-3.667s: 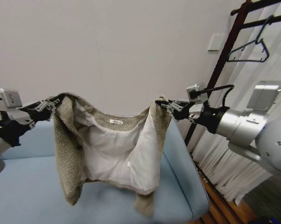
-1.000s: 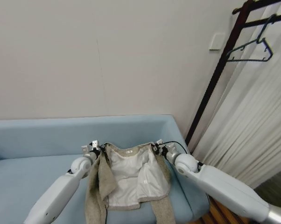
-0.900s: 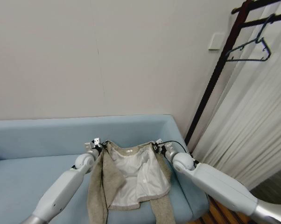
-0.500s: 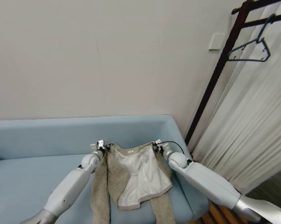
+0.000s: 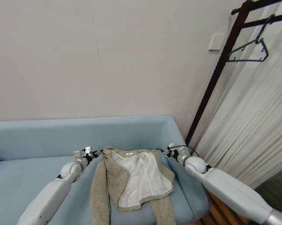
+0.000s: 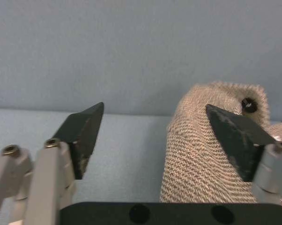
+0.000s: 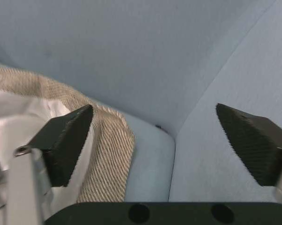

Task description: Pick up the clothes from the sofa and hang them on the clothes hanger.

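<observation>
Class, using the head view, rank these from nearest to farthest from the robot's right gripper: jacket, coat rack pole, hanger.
From the right gripper:
1. jacket, just left of it on the sofa.
2. coat rack pole, standing right of it.
3. hanger, high on the rack.

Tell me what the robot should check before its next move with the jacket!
1. Left hand open: ok. Its jaws stand wide apart next to the jacket's knit shoulder.
2. Right hand open: ok. Its jaws are spread beside the jacket's other edge.
3. Jacket resting safely: ok. It lies spread on the sofa seat with the pale lining facing up.
4. Left hand clear of the knit: cannot tell. One finger sits right against the fabric in the left wrist view.
5. Jacket on the hanger: not ok. The hanger hangs bare on the rack, off to the robot's right.
</observation>
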`<state>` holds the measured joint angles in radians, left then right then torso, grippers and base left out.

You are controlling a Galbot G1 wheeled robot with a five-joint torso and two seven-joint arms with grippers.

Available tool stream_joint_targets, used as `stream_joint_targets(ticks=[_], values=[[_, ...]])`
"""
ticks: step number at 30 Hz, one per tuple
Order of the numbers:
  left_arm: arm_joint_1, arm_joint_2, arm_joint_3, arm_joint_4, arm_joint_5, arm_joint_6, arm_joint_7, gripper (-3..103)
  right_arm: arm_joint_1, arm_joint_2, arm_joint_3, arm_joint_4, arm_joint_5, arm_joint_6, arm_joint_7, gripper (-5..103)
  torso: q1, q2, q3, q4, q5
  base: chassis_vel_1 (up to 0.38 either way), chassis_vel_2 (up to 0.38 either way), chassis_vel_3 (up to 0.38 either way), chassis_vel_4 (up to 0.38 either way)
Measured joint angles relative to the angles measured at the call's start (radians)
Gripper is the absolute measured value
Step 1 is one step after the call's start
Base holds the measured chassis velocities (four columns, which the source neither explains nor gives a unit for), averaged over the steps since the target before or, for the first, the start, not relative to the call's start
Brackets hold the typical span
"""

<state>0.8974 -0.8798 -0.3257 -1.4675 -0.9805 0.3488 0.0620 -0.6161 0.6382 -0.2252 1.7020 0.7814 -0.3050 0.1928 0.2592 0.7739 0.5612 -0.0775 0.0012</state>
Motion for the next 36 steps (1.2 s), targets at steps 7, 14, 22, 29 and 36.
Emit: stream_joint_targets(ticks=[7, 14, 22, 29, 36], values=[[0.101, 0.02, -0.13, -0.055, 0.003, -0.044, 0.115, 98, -0.069, -0.018, 0.056, 0.159, 0.042, -0.002, 0.096, 100, 0.0, 0.0, 0.0, -0.0005, 0.0, 0.0, 0.0, 0.0, 0.0], [0.282, 0.008, -0.285, -0.238, 0.001, -0.044, 0.089, 100, -0.165, -0.021, 0.133, 0.333, 0.097, -0.025, 0.199, 100, 0.0, 0.0, 0.0, 0.0001, -0.0001, 0.0, 0.0, 0.0, 0.0], [0.468, -0.054, -0.349, -0.63, 0.0, 0.022, -0.212, 100, -0.336, -0.015, 0.303, 0.463, 0.128, -0.046, 0.217, 100, 0.0, 0.0, 0.0, -0.0009, 0.0003, 0.0, 0.0, 0.0, 0.0], [0.543, -0.116, -0.273, -0.809, 0.11, 0.132, -0.419, 100, -0.466, 0.025, 0.399, 0.554, 0.104, -0.049, 0.216, 100, 0.0, 0.0, 0.0, -0.0003, 0.0005, 0.0, 0.0, 0.0, 0.0], [0.546, -0.113, -0.111, -0.759, 0.205, 0.134, -0.426, 100, -0.543, 0.063, 0.416, 0.593, 0.056, -0.048, 0.208, 100, 0.0, 0.0, 0.0, -0.0003, 0.0002, 0.0, 0.0, 0.0, 0.0]])
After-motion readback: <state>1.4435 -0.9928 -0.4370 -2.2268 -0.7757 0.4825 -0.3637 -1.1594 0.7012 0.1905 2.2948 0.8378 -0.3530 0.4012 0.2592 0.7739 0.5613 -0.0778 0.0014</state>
